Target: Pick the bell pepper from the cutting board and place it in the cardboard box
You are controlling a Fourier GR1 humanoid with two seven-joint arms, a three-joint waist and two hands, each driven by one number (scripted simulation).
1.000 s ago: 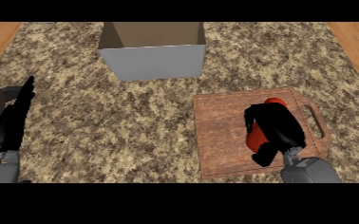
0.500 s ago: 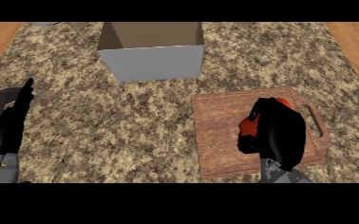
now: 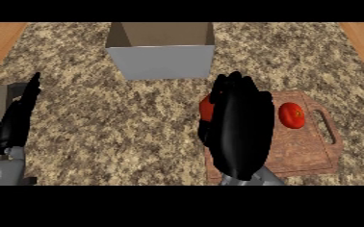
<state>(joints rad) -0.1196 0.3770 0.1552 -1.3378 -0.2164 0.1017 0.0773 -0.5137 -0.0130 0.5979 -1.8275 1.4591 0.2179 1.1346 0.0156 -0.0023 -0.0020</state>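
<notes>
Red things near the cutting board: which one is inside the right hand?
The red thing at the board's left edge; the right hand curls round it. The other red piece lies uncovered on the cutting board.

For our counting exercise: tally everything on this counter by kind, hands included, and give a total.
Cardboard box: 1
Cutting board: 1
Grey tray-like thing: 1
Red vegetables: 2 (loose red vegetable, held red vegetable)
Hands: 2 (left hand, right hand)
Total: 7

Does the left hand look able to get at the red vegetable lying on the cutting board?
Probably not: the left hand rests at the view's left edge, and the right hand hangs between it and the red vegetable on the cutting board.
</notes>
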